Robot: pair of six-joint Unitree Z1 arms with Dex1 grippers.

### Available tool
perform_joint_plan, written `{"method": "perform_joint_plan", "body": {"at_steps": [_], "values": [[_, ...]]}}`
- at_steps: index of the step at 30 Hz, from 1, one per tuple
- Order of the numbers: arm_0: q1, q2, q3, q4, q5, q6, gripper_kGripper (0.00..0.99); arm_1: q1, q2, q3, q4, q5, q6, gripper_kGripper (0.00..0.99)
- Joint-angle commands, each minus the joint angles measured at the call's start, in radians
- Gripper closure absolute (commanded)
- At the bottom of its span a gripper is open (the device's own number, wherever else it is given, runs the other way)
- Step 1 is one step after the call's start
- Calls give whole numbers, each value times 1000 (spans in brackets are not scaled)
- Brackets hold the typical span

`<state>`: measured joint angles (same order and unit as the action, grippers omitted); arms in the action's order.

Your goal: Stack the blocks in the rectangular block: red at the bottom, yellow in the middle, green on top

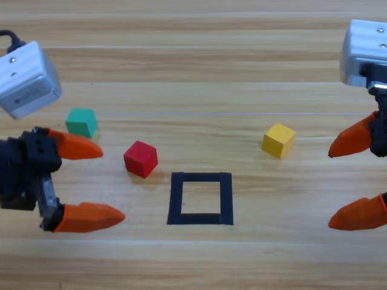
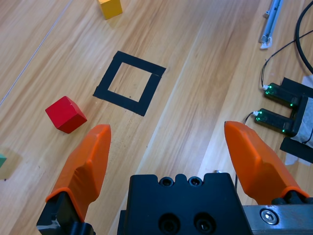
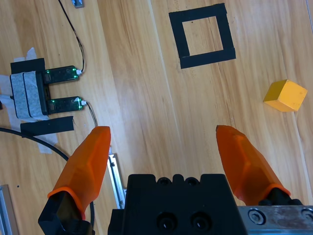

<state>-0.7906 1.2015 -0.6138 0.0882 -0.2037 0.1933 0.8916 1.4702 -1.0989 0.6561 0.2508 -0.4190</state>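
The wooden table (image 1: 199, 72) is filling the high view, and nothing is stacked on it yet. The left gripper (image 1: 91, 181) is hovering at the left edge of the frame, its orange jaws spread wide apart and holding nothing; the right gripper (image 1: 354, 178) is waiting at the right edge, likewise spread wide and empty.

The rectangular block (image 1: 201, 198) of black tape is lying low and centre in the frame, its opening bare. The red (image 1: 141, 159) cube is sitting just up and left of it, turned at an angle to the tape. The yellow (image 1: 279, 141) cube is resting to the upper right, well apart from the tape, and the green (image 1: 81, 122) cube is lying in the left part of the frame, just above the left gripper's upper jaw.

Risks, as I am judging them: the red cube's skew is likely to make the jaws catch a corner and twist or push it away. The green cube is sitting close enough to the upper jaw that a careless sweep may knock it. The opening looks only slightly wider than a cube, so a tilted release may leave red on the tape, spoiling the stack's base.
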Motion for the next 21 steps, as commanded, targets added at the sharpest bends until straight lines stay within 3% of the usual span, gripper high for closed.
{"method": "perform_joint_plan", "body": {"at_steps": [1,8,11,15,19,21], "values": [[-21,13,-4,18,0,-8,0,21,25,24,-4,7,5,40],[-21,13,-4,18,-2,-5,0,21,30,22,-4,1,16,40],[-21,13,-4,18,-2,-5,0,21,39,14,-16,-47,80,42],[-21,10,-6,18,7,-29,0,4,65,21,-110,-214,223,40],[-21,66,-34,4,86,-204,19,4,151,11,-236,-406,399,40],[-15,122,-73,22,164,-302,60,-17,205,-30,-236,-436,491,36]]}}
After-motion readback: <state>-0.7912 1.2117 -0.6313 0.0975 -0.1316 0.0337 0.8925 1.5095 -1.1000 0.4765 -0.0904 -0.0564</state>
